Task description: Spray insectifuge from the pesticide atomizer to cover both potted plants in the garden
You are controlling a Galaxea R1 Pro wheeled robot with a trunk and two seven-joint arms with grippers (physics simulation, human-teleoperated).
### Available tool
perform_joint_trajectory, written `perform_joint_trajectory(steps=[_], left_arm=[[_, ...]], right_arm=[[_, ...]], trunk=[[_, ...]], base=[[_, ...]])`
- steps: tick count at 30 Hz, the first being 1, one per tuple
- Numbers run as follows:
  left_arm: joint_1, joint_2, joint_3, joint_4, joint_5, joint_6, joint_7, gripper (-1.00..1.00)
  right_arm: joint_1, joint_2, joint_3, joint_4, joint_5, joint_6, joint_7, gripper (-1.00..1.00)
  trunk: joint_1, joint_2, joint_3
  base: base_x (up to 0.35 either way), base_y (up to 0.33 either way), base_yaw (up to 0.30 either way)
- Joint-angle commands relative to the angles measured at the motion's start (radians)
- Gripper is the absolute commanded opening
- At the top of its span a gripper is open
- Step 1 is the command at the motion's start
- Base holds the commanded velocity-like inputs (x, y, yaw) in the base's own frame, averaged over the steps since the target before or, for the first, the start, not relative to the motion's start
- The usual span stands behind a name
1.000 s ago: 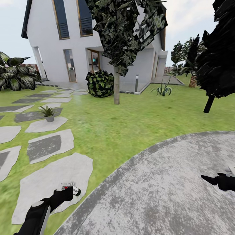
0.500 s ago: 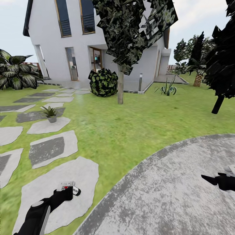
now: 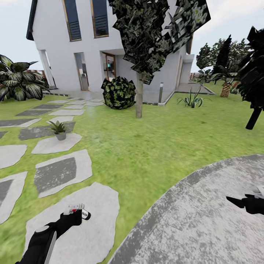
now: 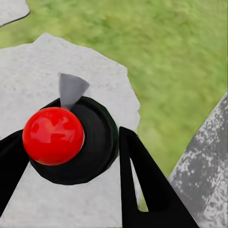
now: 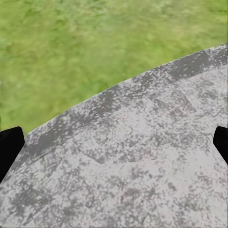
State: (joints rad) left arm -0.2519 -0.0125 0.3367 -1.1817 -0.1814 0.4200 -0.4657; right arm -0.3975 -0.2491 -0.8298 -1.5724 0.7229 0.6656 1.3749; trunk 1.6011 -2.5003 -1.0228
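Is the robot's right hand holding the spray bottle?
No, the right gripper is empty over the grey paving; the atomizer sits in the left gripper.

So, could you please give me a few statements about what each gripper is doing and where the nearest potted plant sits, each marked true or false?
1. The left gripper is shut on the pesticide atomizer. True.
2. The right gripper holds a second bottle. False: it is open and holds nothing, over the grey paving.
3. The potted plant stands among the stepping stones. True.
4. The potted plant stands at the tree. False: it stands well left of it.
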Motion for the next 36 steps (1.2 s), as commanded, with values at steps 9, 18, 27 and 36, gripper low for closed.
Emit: perform_joint_trajectory(steps=[9,18,27,36], left_arm=[[-0.001,-0.001,0.004,-0.001,-0.009,0.005,-0.01,-1.0],[-0.001,-0.001,0.004,-0.001,-0.01,0.005,-0.01,-1.0],[-0.001,-0.001,0.004,-0.001,-0.009,0.005,-0.01,-1.0],[-0.001,-0.001,0.004,-0.001,-0.01,0.005,-0.01,-1.0]], right_arm=[[-0.001,-0.001,-0.001,-0.001,0.007,0.009,0.009,1.0],[-0.001,0.001,0.0,-0.003,0.007,0.009,0.01,1.0],[-0.001,0.001,0.0,-0.003,0.007,0.009,0.009,1.0],[-0.001,0.001,0.0,-0.003,0.007,0.009,0.009,1.0]], trunk=[[0.0,0.0,-0.001],[0.0,0.0,-0.001],[0.0,0.0,-0.001],[0.0,0.0,-0.002]], base=[[0.216,0.291,0.0],[0.197,0.302,0.0],[0.195,0.303,0.0],[0.195,0.303,0.0]])
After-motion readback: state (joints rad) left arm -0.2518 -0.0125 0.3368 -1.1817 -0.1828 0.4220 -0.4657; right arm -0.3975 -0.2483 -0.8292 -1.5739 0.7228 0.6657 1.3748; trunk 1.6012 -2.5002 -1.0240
